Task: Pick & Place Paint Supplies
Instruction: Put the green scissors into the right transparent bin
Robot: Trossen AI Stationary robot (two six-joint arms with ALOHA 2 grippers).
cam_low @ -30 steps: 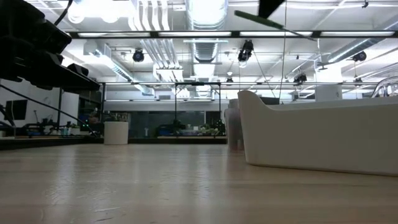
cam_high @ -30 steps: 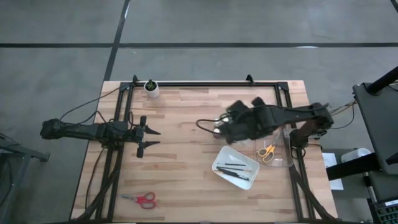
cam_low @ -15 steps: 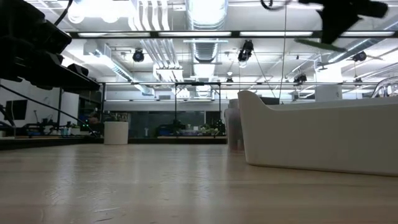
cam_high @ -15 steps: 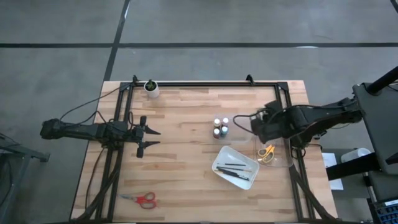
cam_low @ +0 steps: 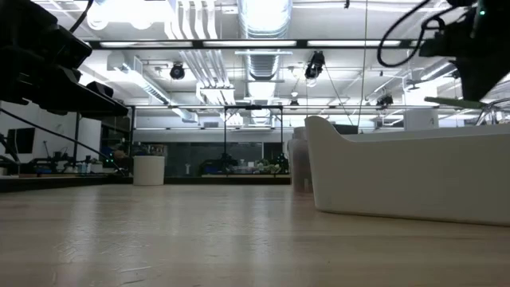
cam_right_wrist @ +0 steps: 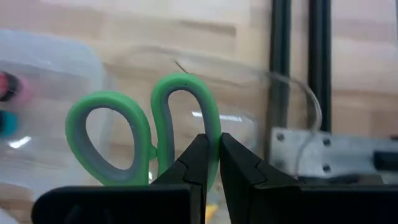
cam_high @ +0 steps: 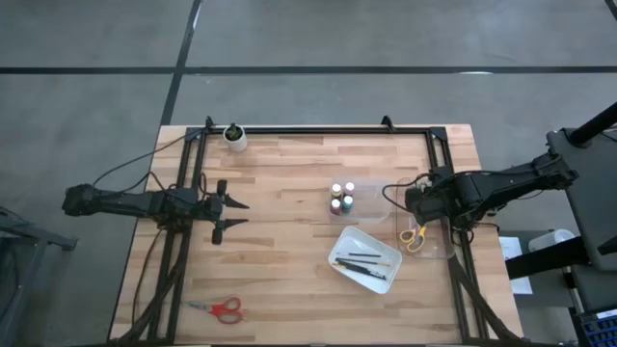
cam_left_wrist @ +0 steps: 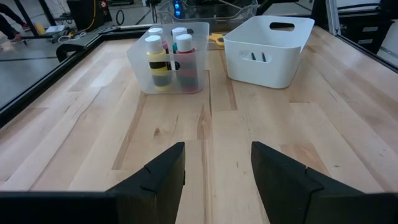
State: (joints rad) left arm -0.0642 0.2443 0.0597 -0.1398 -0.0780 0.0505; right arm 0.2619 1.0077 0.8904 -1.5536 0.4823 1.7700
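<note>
My right gripper [cam_high: 415,205] is shut on the green-handled scissors [cam_right_wrist: 143,134], over the clear tub [cam_high: 424,231] near the table's right edge. Yellow-handled scissors [cam_high: 413,236] lie in that tub. In the low view the green handle [cam_low: 450,101] sticks out level below the right arm. The paint bottles [cam_high: 341,198] stand in a small clear box at mid-table. Dark brushes [cam_high: 364,260] lie in the white tray [cam_high: 337,253]. Red-handled scissors [cam_high: 224,308] lie flat near the near-left corner. My left gripper [cam_high: 231,214] waits open at the left. My right gripper pinches the green scissors between its two fingers [cam_right_wrist: 200,158] on the outer limb of one handle loop [cam_right_wrist: 211,124]. The two loops stand out past the fingertips. The scissors are lifted clear, above the clear tub.
A small white cup [cam_high: 234,137] stands at the far-left corner. A black frame rail [cam_high: 318,130] runs along the far edge and down both sides. In the left wrist view, bare wood lies between my left gripper [cam_left_wrist: 217,155] and the bottle box [cam_left_wrist: 171,56].
My right gripper has carried the green scissors from over the paint bottles toward the table's right edge, coming down lower, and now hangs over the clear tub. The bottles, covered by the arm before, show again. The left arm has kept still.
</note>
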